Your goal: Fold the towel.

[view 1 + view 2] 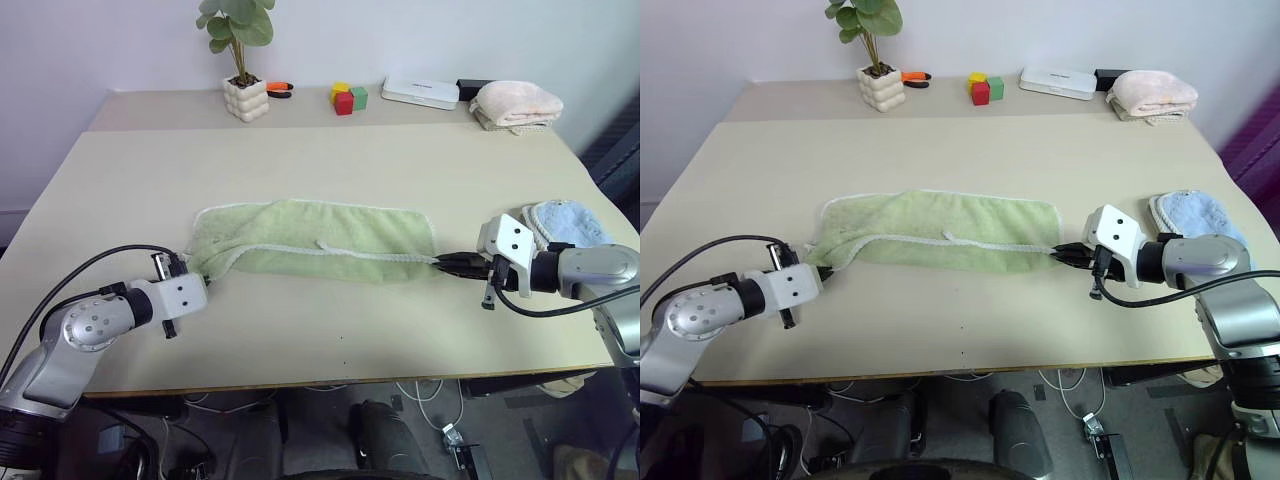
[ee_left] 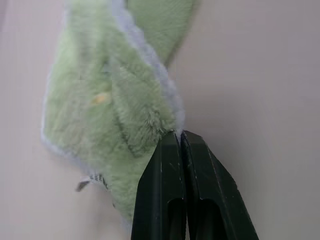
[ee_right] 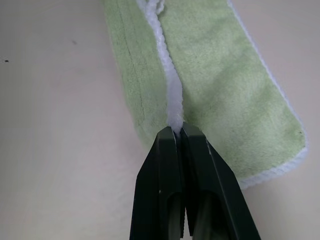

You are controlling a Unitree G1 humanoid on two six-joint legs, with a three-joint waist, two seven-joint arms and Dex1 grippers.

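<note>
Towel, light green terry cloth with a pale whitish hem, lies folded lengthwise into a long band across the middle of a beige table, and both claws hold it at its ends. At the band's three o'clock end, the right gripper has its two black fingers pressed together on the white hemmed edge, which runs away from the fingertips as a raised cord along the top of the cloth. At the nine o'clock end, the left gripper is likewise clamped shut, pinching the hem where the fluffy cloth bunches and folds over itself; a small striped label sticks out of the towel's edge beside that claw. Seen from the head camera, the left gripper's white wrist block sits at about eight o'clock of the towel and the right one's at about three o'clock, each trailing a black cable back toward the table's near edge. Just beyond the right gripper, at three o'clock of the green band, a light blue towel lies near the table's edge. Along the far edge, from eleven o'clock round to two o'clock, stand a potted plant in a bumpy white pot, an orange and black object, coloured blocks in yellow, red and green, a flat white box, and a folded pink towel.
</note>
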